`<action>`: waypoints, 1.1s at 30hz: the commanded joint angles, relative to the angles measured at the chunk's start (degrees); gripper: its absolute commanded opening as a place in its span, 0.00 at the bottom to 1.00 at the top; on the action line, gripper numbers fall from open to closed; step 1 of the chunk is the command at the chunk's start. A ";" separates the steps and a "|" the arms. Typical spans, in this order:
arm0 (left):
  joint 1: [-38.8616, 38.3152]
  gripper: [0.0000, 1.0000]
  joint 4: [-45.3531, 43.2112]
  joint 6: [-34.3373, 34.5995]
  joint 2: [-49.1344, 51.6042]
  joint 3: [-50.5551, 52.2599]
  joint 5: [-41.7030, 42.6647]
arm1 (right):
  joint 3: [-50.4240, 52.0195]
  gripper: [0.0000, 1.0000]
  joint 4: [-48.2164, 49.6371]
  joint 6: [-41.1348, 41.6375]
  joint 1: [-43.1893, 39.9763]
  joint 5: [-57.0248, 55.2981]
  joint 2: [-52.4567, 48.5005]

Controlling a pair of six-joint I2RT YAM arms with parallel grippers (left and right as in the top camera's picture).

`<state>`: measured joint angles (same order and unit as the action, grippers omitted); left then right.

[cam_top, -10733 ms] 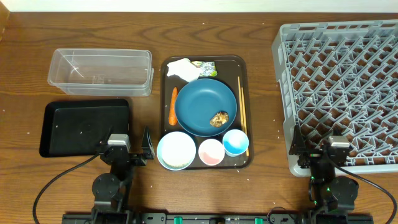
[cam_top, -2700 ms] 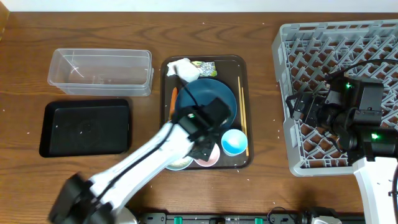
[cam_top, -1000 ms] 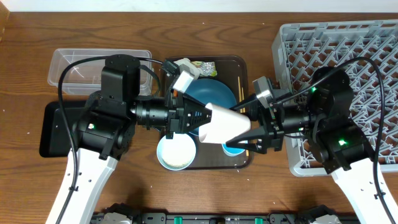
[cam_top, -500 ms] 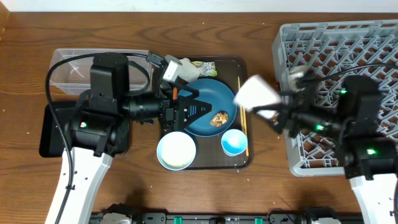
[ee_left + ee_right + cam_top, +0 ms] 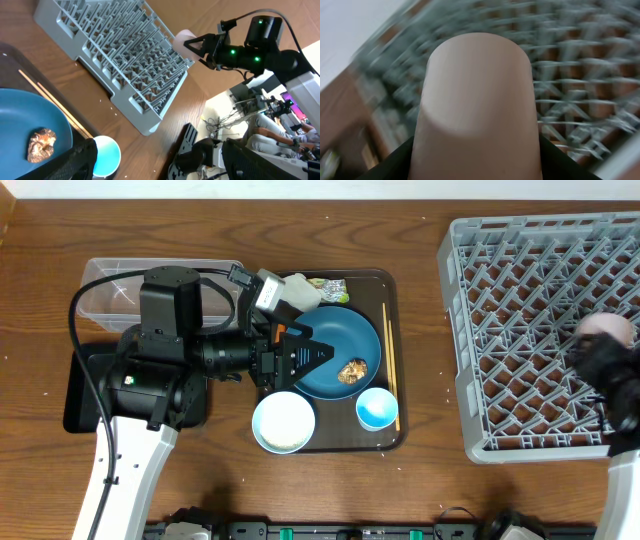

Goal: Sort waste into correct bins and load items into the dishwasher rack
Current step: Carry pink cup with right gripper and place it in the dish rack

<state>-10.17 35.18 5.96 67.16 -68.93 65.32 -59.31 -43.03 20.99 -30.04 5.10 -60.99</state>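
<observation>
**Pink cup held over the rack's right side**

The large square grey plastic lattice rack lies directly beneath the small pink cup. The right gripper, the nearer one, is clamped on the cup, whose closed end points away along the fingers. The left gripper gapes wide and empty over the brown serving tray's left edge.

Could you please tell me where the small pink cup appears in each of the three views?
Overhead: the small pink cup is at the far right edge, over the grey lattice dishwasher rack.
Left wrist: top centre, just past the rack's far side.
Right wrist: it fills the middle, rack blurred behind.
Shared landmark: the rack.
</observation>
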 commanded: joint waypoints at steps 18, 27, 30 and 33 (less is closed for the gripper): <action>0.28 0.80 4.68 -1.09 -0.07 -0.85 -3.50 | -0.79 0.59 -2.08 9.42 -12.33 12.07 -18.51; 0.31 0.81 4.70 -1.09 -0.07 -0.79 -3.50 | -0.83 0.59 -3.10 9.38 -12.33 12.79 -19.78; 0.31 0.81 4.68 -1.09 -0.07 -0.79 -3.50 | -0.87 0.56 -3.06 9.16 -12.33 14.25 -19.47; 0.31 0.82 4.68 -1.09 -0.07 -0.79 -3.50 | -1.20 0.55 -3.04 9.14 -12.33 16.02 -19.37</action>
<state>-10.17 39.83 5.89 67.16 -68.93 62.30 -59.59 -46.22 29.78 -41.56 18.31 -80.99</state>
